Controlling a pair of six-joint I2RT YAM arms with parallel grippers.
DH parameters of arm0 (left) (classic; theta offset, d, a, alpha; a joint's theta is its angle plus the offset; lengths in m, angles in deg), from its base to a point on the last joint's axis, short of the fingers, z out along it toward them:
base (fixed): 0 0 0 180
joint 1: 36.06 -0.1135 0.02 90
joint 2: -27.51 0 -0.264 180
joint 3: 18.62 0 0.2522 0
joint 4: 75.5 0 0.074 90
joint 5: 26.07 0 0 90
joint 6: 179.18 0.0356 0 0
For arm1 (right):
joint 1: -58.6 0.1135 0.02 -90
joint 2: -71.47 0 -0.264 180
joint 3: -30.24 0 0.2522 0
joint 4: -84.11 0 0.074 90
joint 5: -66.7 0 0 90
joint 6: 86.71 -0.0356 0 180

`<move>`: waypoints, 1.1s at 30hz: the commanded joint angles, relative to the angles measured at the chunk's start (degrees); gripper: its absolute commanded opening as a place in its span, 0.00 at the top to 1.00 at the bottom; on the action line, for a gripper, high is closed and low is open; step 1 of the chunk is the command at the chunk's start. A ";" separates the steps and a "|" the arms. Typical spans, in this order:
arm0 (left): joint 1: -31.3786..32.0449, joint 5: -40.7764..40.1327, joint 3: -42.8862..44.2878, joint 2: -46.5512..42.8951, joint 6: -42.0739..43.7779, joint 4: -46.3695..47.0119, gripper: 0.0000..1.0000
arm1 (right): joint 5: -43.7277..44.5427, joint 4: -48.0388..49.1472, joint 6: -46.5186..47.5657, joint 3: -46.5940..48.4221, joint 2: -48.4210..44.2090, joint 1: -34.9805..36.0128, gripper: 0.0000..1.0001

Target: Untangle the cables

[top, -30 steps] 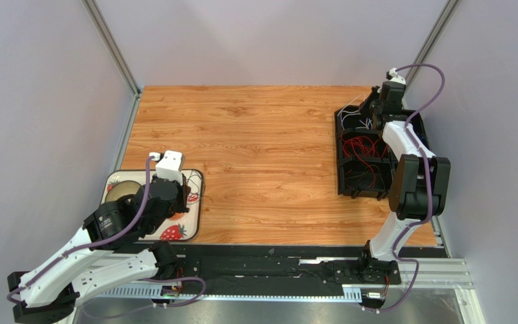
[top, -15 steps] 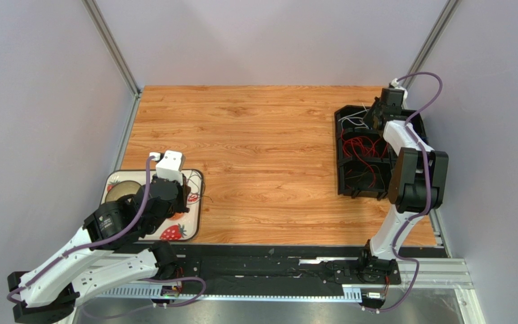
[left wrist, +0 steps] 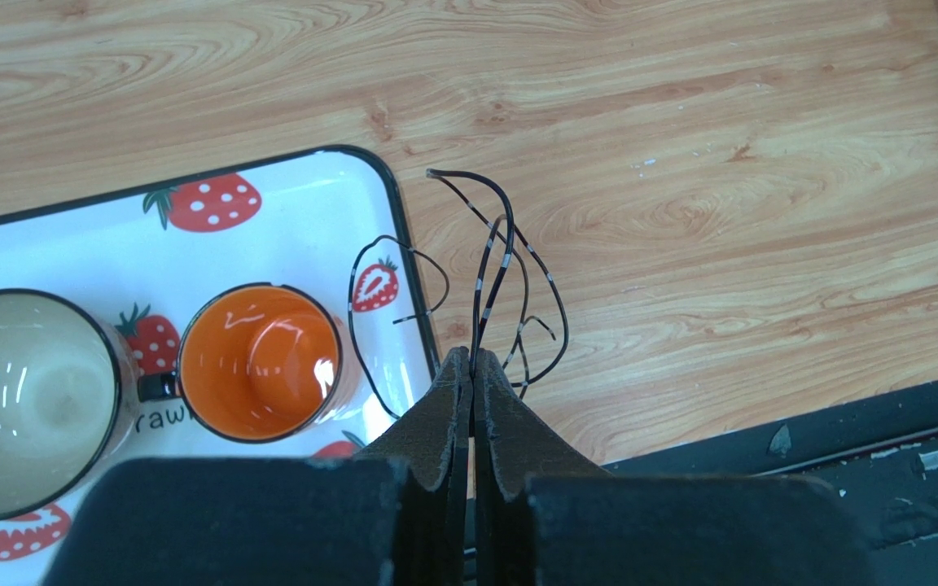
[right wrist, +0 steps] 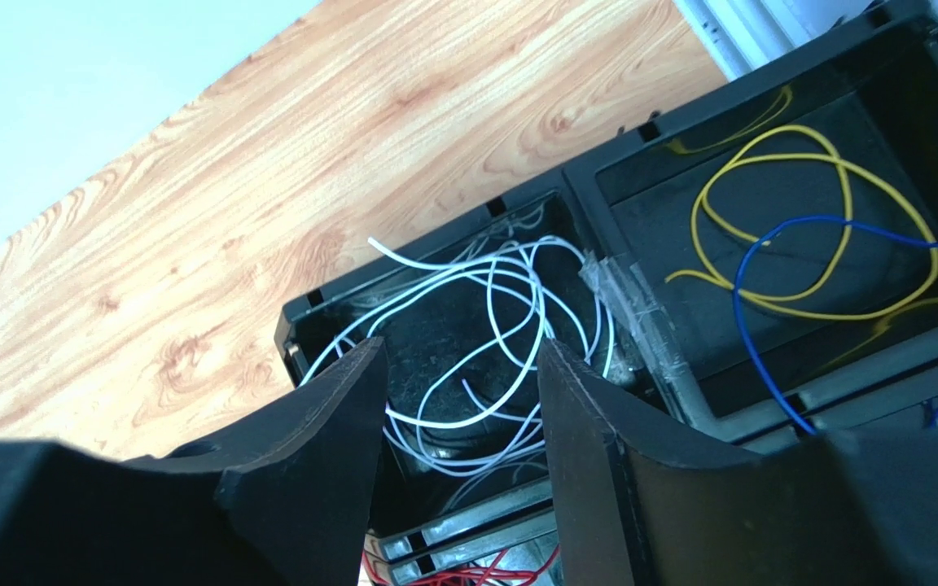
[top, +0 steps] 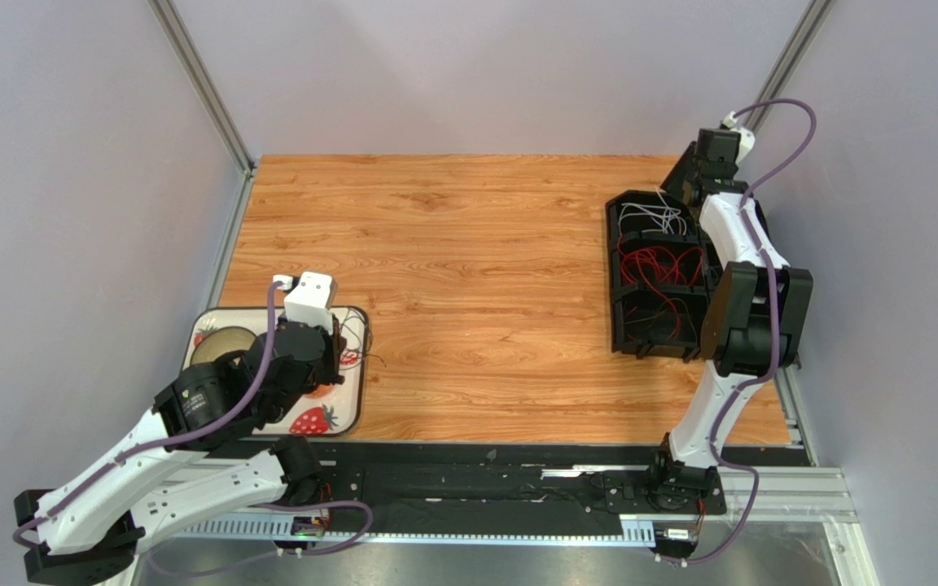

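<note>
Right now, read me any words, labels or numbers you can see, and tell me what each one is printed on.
"raw" plus one cut-off letter: printed on the tray, low down between the cream cup and the orange cup. The cups hide the rest of the word.
No other lettering shows in any view.

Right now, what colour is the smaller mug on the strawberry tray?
Orange mug, dark rim; best in the left wrist view.
</note>
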 commanded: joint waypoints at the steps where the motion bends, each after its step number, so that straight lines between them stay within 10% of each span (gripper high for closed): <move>1: -0.13 -0.04 0.42 0.31 -0.20 0.47 1.00 | 1.21 -2.70 -1.18 -0.16 -4.55 0.01 0.47; 10: -0.13 3.29 -0.19 1.98 0.51 7.30 1.00 | -16.26 -0.17 -3.03 -12.12 -20.45 7.12 0.47; 20: -0.13 10.15 3.14 5.31 1.39 17.17 1.00 | -55.25 13.09 -22.05 -28.64 -32.68 9.94 0.45; 33: -0.13 18.41 4.02 6.29 0.86 24.72 1.00 | -62.42 14.52 -25.35 -40.43 -49.47 23.03 0.34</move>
